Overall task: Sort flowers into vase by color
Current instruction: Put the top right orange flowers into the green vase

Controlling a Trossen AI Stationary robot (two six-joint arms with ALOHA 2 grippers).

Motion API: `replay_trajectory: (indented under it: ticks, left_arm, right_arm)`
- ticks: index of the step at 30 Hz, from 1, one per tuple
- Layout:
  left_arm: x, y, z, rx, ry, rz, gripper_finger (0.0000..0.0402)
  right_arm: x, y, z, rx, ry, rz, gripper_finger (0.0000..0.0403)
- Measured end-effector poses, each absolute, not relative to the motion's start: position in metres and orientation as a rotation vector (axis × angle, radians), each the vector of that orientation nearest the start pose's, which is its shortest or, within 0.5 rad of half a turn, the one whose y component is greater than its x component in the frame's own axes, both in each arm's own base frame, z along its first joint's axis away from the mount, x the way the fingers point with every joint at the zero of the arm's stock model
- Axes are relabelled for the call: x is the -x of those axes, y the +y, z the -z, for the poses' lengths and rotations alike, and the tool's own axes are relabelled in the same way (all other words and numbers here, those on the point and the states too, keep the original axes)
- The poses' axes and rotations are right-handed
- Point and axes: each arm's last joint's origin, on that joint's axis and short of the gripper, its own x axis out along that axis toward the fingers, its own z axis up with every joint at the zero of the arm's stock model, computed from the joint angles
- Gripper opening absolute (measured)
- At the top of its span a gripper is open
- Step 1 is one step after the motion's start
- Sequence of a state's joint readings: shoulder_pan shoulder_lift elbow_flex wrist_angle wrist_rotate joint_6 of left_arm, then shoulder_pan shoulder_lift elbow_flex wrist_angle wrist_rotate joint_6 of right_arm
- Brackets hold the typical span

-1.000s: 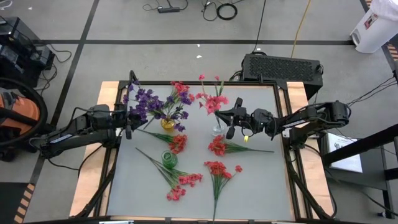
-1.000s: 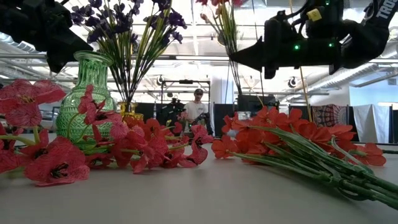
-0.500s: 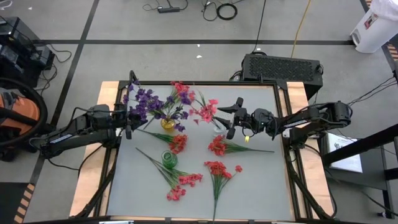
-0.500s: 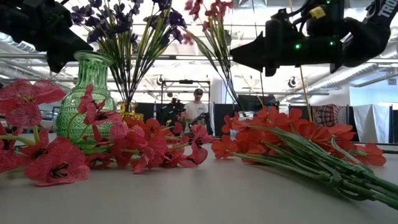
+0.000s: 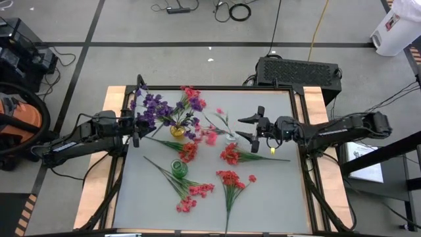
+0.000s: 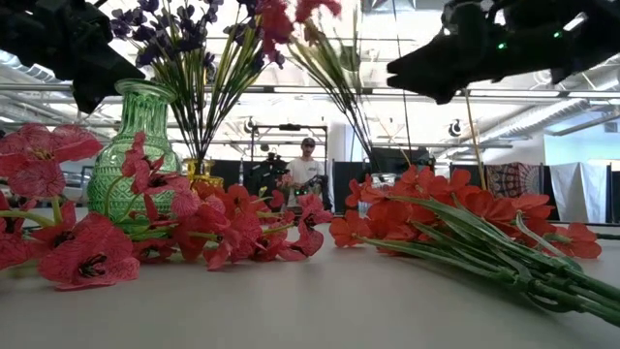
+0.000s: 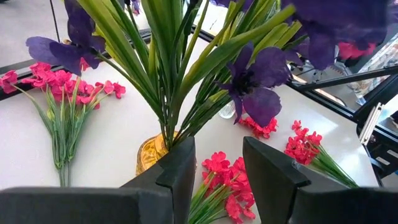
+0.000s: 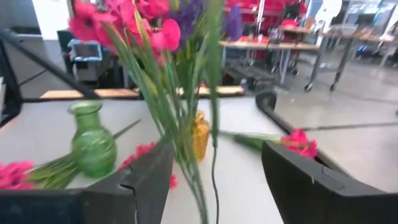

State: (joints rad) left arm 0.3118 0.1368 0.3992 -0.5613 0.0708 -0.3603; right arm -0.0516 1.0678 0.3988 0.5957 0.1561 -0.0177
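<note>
Purple flowers point(image 5: 158, 105) stand in a yellow vase point(image 5: 176, 130). Beside it, pink-red flowers point(image 5: 209, 135) lean left out of a clear vase point(image 5: 230, 137). My right gripper point(image 5: 245, 128) hangs open just right of that vase, holding nothing; in the right wrist view the pink sprig point(image 8: 149, 31) rises beyond its open fingers point(image 8: 155, 171). Several more pink-red sprigs point(image 5: 230, 178) lie flat on the table around a green vase point(image 5: 179, 169). My left gripper point(image 5: 136, 125) waits open at the left, beside the purple bunch, with the yellow vase point(image 7: 149, 154) beyond its fingers.
The white tabletop point(image 5: 276, 197) is framed by a black rail and wooden edges. Loose sprigs point(image 6: 465, 228) fill the low view's foreground, with the green vase point(image 6: 140, 145) at the left. A person point(image 6: 308, 173) stands far off in the room behind.
My right gripper opened, let go of the pink-red sprig and drew back to the right. The sprig tipped over to the left in the clear vase. The left arm stayed still.
</note>
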Motion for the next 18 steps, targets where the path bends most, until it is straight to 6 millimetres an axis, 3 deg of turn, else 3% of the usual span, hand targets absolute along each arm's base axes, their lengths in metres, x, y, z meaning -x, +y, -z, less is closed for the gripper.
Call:
replay_trajectory:
  ticks: [7,18]
  left_arm:
    - [-0.069,0.020,-0.233,0.413,0.249,-0.290,0.0141]
    - [-0.069,0.020,-0.233,0.413,0.249,-0.290,0.0141]
  right_arm:
    - [-0.201,-0.003,-0.221,-0.057,0.202,0.156,0.0238]
    - [-0.190,0.016,-0.200,-0.207,0.443,0.103,0.0238]
